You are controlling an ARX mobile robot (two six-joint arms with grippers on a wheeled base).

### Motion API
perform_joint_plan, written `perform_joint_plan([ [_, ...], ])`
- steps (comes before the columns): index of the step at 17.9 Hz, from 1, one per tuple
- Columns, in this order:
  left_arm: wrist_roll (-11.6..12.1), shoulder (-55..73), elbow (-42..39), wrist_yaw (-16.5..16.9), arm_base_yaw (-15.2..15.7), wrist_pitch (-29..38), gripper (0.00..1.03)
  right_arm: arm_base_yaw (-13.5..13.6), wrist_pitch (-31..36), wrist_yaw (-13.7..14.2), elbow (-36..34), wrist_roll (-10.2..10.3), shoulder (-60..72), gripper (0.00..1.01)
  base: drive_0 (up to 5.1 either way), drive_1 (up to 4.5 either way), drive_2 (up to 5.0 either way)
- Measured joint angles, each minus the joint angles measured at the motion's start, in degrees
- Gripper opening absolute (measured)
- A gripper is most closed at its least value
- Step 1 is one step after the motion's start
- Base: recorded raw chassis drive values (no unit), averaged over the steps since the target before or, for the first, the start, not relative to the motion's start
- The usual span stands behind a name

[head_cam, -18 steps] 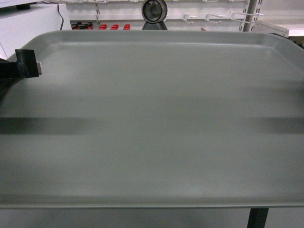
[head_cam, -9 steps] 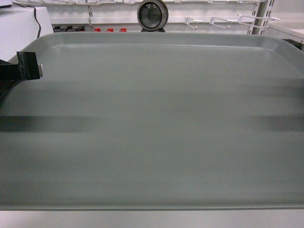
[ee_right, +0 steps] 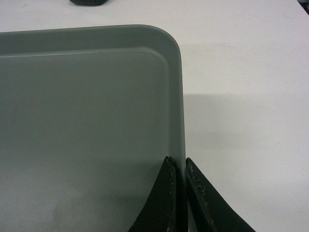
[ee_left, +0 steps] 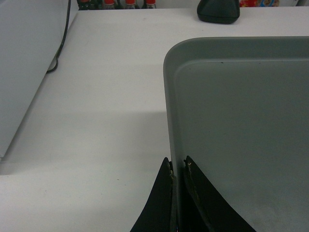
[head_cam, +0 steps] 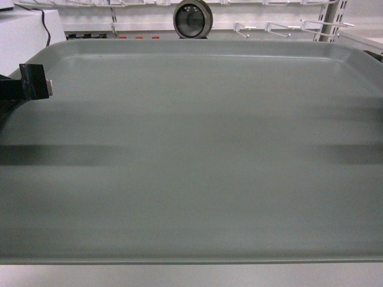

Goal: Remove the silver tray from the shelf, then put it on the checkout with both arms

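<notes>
Grey-silver, the silver tray (head_cam: 191, 155) fills the head view, held above the white checkout (ee_left: 96, 96) near the black scanner (ee_left: 218, 10). The left gripper (ee_left: 178, 166) pinches its left rim; the right gripper (ee_right: 177, 164) clamps its right rim.

White shelf boards with metal hooks (head_cam: 287, 25) at the back, a white cabinet (head_cam: 24, 30) on the left with a black cable (ee_left: 60, 43), even indoor light
</notes>
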Motion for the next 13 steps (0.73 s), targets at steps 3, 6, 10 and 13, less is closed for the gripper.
perform_joint_plan([
  [3, 5.07, 3.28, 5.57, -18.27, -7.34, -6.34, 0.04, -0.09, 0.85, 0.63, 0.0, -0.96, 0.39, 0.03, 0.0, 0.0, 0.0],
  [6, 7.17, 5.49, 11.02, -22.8, -9.75, -7.19, 0.04, -2.29, 1.9, -0.37, 1.05, -1.99, 2.86, 0.03, 0.0, 0.0, 0.0],
  [10, 4.63, 19.71, 17.29, -19.89, -7.21, -7.65, 0.04, -4.92, 4.92, -1.7, 9.29, -9.7, 18.84, 0.03, 0.0, 0.0, 0.0],
  [13, 2.14, 25.11, 20.94, -17.86, -4.94, -9.01, 0.04, -4.87, 5.42, -1.03, 15.61, -13.38, 25.31, 0.03, 0.0, 0.0, 0.0],
])
